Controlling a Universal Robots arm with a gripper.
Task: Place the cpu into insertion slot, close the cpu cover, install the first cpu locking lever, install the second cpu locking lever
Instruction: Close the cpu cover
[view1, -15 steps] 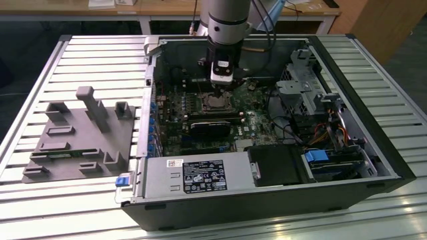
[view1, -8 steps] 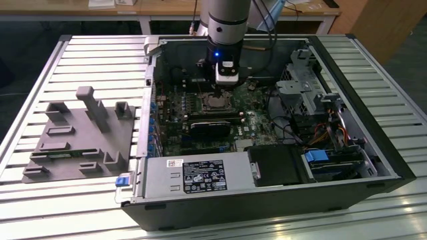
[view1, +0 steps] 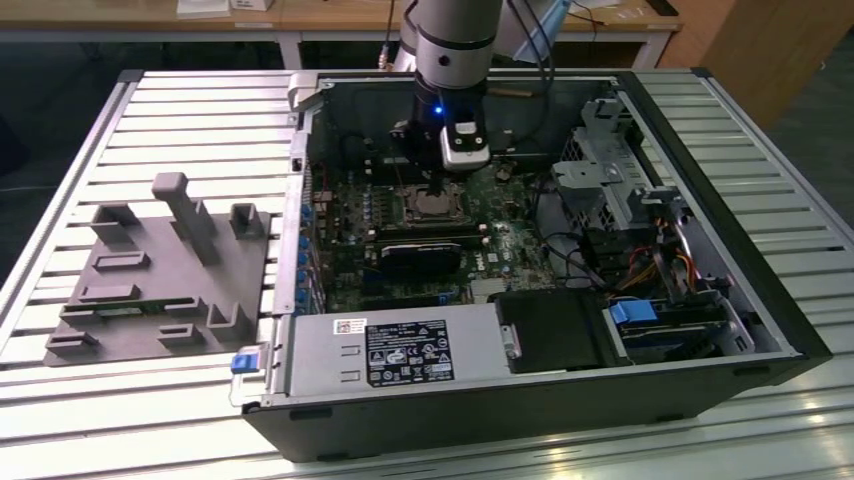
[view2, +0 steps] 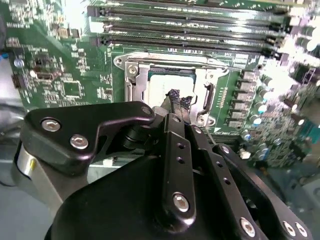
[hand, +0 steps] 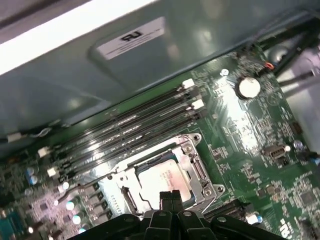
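Observation:
Inside the open computer case, the cpu lies flat in the insertion slot, its silver top showing through the window of the cpu cover. The cover's silvery frame lies down around the chip. In the second wrist view the cpu shows pale inside the cpu cover. My gripper hovers just above the near edge of the socket, fingertips pressed together and shut with nothing visible between them. Its tips also hide part of the chip. In the exterior view the gripper points down over the socket.
Long black memory slots run beside the socket. A black card sits just below it in the exterior view. The case holds a power supply, a drive cage and cables. A grey fixture stands at the exterior view's left.

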